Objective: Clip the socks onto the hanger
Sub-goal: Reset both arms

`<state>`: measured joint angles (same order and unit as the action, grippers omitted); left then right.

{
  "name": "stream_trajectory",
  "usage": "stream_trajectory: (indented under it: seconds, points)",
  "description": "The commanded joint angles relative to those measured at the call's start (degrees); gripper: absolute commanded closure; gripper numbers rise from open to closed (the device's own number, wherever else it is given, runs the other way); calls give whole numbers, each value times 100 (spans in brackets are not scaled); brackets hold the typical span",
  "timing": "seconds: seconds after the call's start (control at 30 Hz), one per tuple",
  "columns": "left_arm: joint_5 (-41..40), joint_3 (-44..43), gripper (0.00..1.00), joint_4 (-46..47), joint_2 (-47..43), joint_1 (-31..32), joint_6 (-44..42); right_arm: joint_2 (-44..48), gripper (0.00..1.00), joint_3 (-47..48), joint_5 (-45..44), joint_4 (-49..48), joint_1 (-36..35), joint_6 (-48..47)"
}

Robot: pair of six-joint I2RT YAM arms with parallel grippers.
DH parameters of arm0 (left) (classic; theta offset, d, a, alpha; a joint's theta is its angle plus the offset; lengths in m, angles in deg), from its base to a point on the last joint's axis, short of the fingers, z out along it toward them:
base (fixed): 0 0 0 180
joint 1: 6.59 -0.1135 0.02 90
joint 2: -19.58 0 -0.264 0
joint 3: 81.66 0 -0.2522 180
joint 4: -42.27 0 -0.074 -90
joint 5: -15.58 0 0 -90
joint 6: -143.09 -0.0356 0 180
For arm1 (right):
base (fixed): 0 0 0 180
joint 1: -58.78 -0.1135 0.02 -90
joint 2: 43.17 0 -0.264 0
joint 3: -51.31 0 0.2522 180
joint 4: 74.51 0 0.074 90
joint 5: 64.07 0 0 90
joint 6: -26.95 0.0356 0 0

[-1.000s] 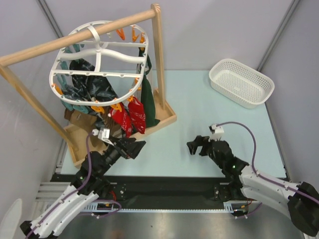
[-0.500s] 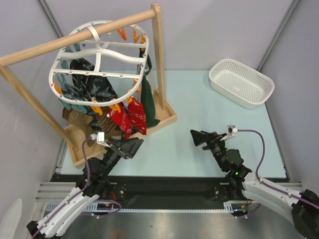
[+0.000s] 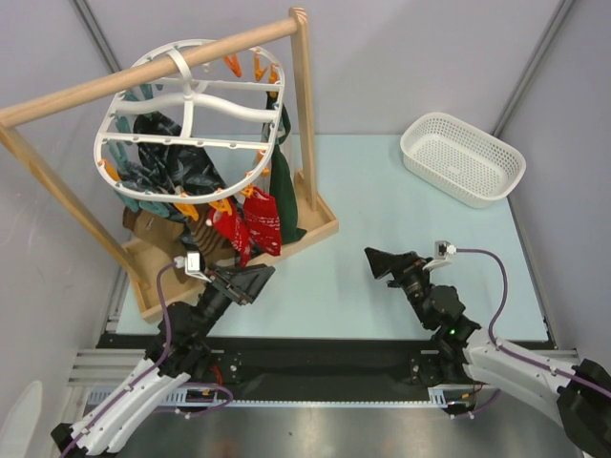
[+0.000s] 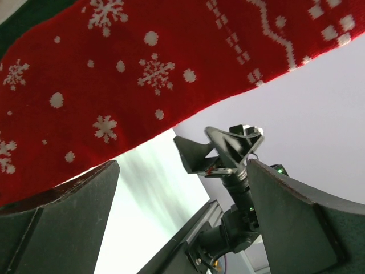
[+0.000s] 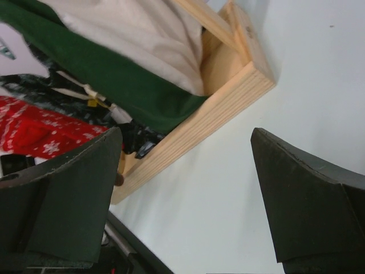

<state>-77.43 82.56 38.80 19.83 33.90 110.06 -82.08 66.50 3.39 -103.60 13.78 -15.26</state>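
— Where do your socks stand right now?
— Look to ten o'clock on the pale blue table [image 3: 382, 210]. The large white oval plastic lattice hanger [image 3: 194, 93] hangs from the wooden pole rack [image 3: 304, 114]. Under it hang dark teal patterned socks [image 3: 177, 170], red socks with white snowflakes [image 3: 250, 224] and a green one [image 3: 284, 196] on its three o'clock side. Brown fabric [image 3: 143, 226] sits lowest; I cannot tell what holds it.
— And your pincers?
— Both are released, gripping nothing. Your left gripper [image 3: 250, 280] sits at seven o'clock, just below the red pair, and red knit fills its wrist view. Your right gripper [image 3: 380, 262] is at five o'clock, apart from the rack and facing nine o'clock. The white plastic mesh basket [image 3: 463, 157] lies at two o'clock.
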Motion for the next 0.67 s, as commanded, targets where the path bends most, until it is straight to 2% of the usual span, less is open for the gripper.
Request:
stream_trajectory:
  seconds: [0.0, 0.2, 0.3, 0.43, 0.63]
  points:
    - [107, 1187, 1, 264, -271, 3, 104, 436, 0, -925, 328, -522, -71, -129]
    - [107, 1195, 0, 246, -271, 3, 130, 1814, 0, -882, 620, 12, -106, -165]
    - [107, 1195, 0, 281, -262, 3, 157, 2080, 0, -855, 428, 294, -115, -25]
    - [116, 1204, 0, 299, -262, 3, 174, 1837, 0, -829, 181, 611, -124, 335]
    - [125, 1187, 0, 237, -254, 3, 174, 1457, 0, -855, 171, 427, -132, 407]
